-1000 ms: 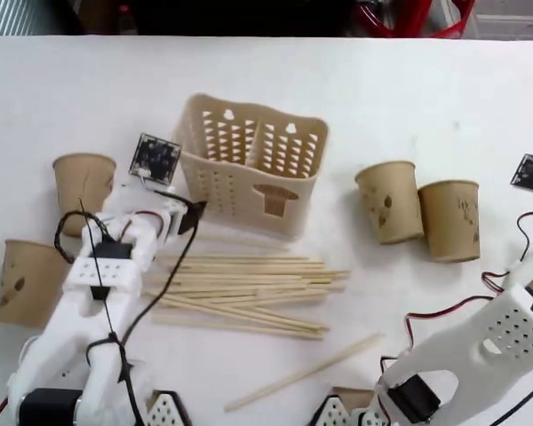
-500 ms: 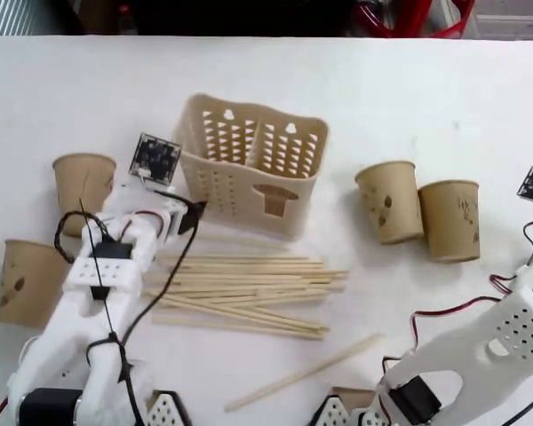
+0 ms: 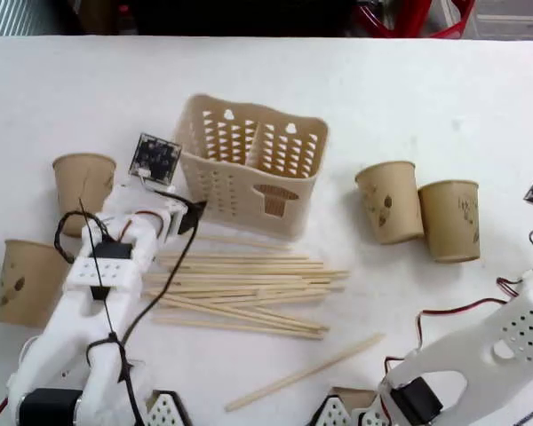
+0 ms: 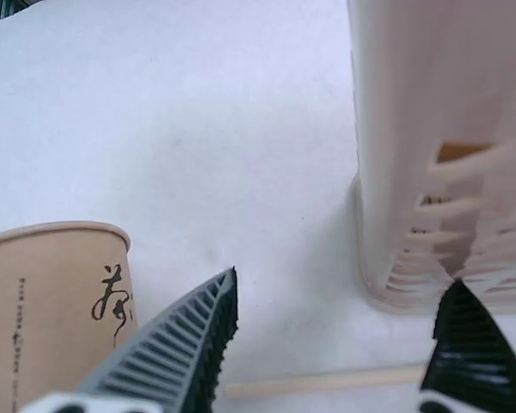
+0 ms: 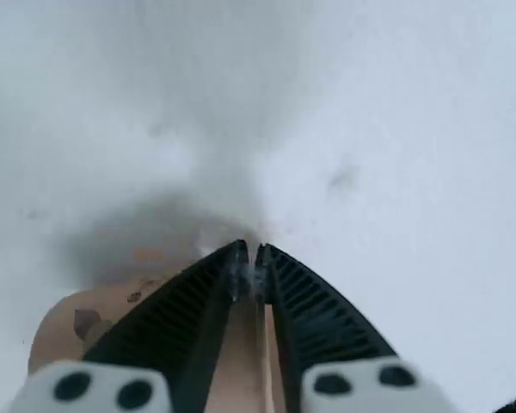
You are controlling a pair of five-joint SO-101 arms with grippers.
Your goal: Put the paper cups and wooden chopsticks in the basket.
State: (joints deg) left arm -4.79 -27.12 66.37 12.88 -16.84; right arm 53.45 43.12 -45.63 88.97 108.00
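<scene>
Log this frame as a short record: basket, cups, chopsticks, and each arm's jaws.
basket: upright, centre; no cups or chopsticks seen in it
left cups: two, lying down
right cups: two, lying down, side by side
chopsticks: piled in front of basket
stray chopstick: lies apart from pile
left gripper: jaws open, between a left cup and basket
right gripper: jaws shut, apparently on a fifth cup
</scene>
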